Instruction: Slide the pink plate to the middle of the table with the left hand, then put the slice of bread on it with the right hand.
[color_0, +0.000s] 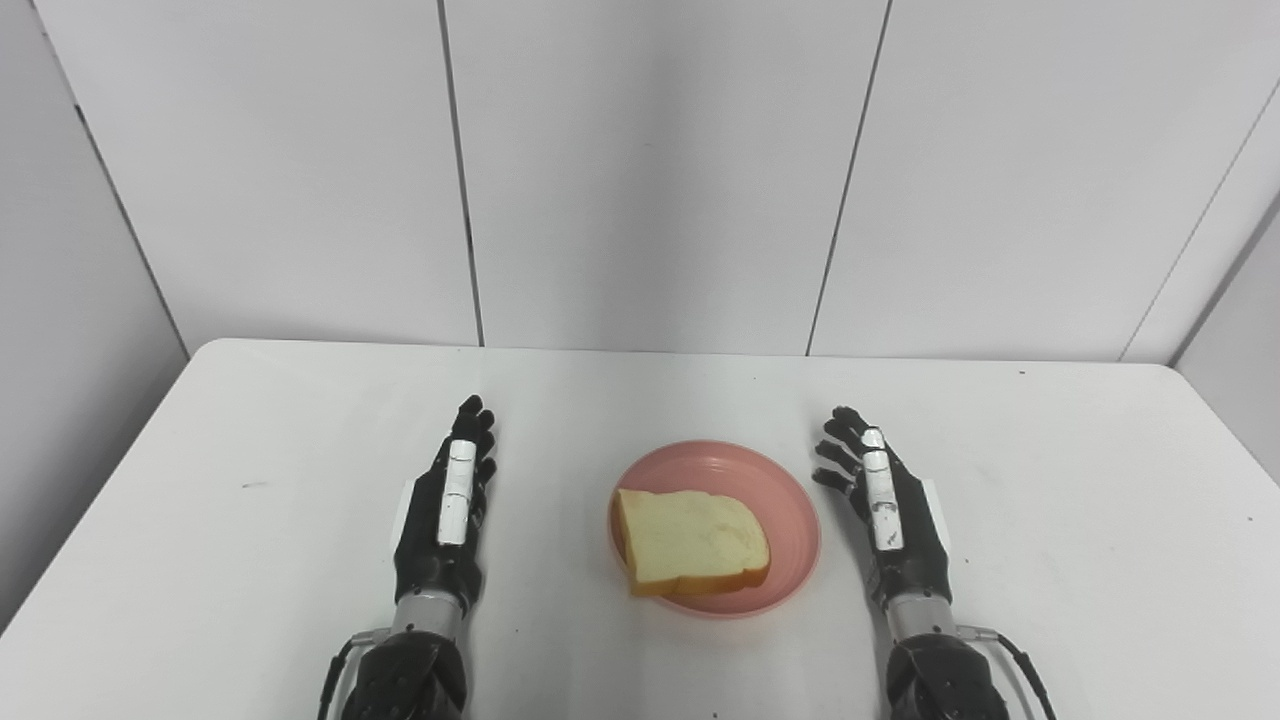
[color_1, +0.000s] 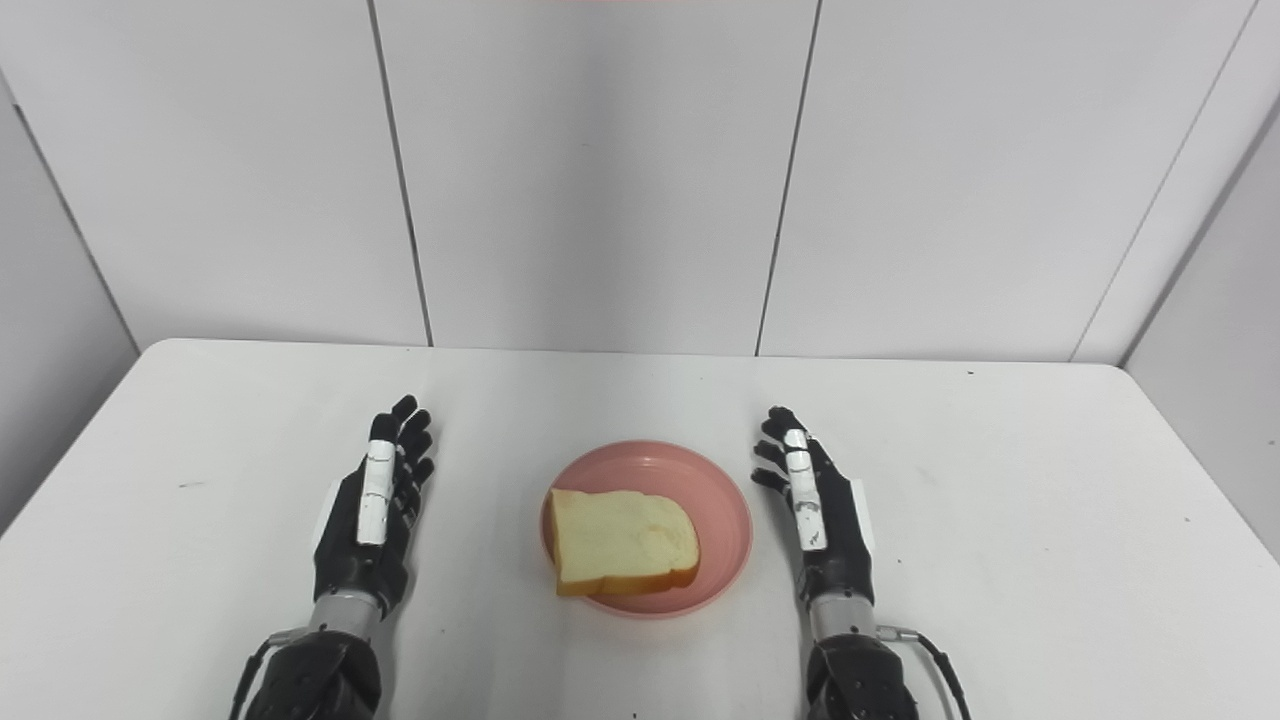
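**Bread lies on the pink plate, both hands empty beside it**

The left hand (color_0: 447, 510) rests on the worktop (color_0: 250, 560) to the left of the plate, with its thumb side turned up. Its fingers (color_0: 476, 425) are stretched forward and spread a little, and they hold nothing. The hand is apart from the plate, with a strip of bare white surface between them.

The right hand (color_0: 885, 505) is in a mirrored pose on the other side. Its fingers (color_0: 840, 440) are also extended and slightly fanned, pointing away from the robot, and it holds nothing. This hand is near the right rim of the plate but does not touch it.

Between the two hands is the pink plate (color_0: 775, 500), which sits about in the middle of the worktop from left to right, in the near half. The slice of bread (color_0: 692, 541) lies flat on the plate. It covers the left and near part of the plate, and its near left corner comes to the rim or a little over it. The far part and the right part of the plate are uncovered.

The worktop is white with rounded far corners. Behind it stands a wall of pale panels (color_0: 650, 170) with thin dark seams between them
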